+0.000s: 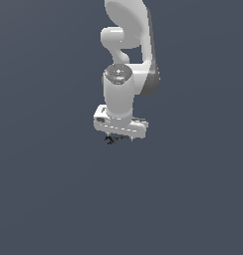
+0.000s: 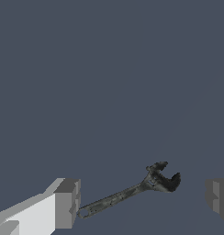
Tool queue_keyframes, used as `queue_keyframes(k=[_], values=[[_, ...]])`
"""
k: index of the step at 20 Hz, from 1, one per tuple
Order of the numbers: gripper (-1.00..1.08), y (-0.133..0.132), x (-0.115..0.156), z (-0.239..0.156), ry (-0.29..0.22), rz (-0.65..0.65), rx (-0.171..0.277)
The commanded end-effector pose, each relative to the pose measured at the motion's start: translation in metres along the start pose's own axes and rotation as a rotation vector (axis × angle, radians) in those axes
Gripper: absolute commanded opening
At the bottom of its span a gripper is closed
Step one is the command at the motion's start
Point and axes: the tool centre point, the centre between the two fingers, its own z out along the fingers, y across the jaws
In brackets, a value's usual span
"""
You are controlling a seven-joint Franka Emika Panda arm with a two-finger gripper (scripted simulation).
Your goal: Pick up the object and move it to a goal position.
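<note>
The object (image 2: 132,190) is a thin black wrench-like item with a jagged claw end (image 2: 163,176). In the wrist view it lies on the grey floor between my two fingers (image 2: 67,204), its handle end close to one pad. My gripper (image 2: 141,199) is open and wide, with the object between the jaws. In the exterior view the white hand (image 1: 120,124) hangs low and the object (image 1: 111,139) shows as a small black shape just under it. The fingers are mostly hidden there.
The white arm (image 1: 128,50) rises behind the hand in the exterior view. A plain dark grey floor (image 1: 54,199) fills both views.
</note>
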Motion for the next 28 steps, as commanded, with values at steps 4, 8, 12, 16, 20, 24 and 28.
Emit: queue_keyframes(k=[4,8,12,16,20,24,28], values=[[1.00,-0.002,-0.009,0.013,-0.002,0.139,0.005],[1.00,-0.004,-0.016,0.022,-0.003,0.249,0.008],[1.00,-0.004,-0.023,0.032,-0.004,0.360,0.010],[1.00,-0.005,-0.030,0.041,-0.005,0.472,0.011],[1.00,-0.005,-0.038,0.050,-0.005,0.584,0.011],[1.00,-0.004,-0.045,0.058,-0.005,0.697,0.011],[1.00,-0.003,-0.053,0.067,-0.003,0.810,0.010]])
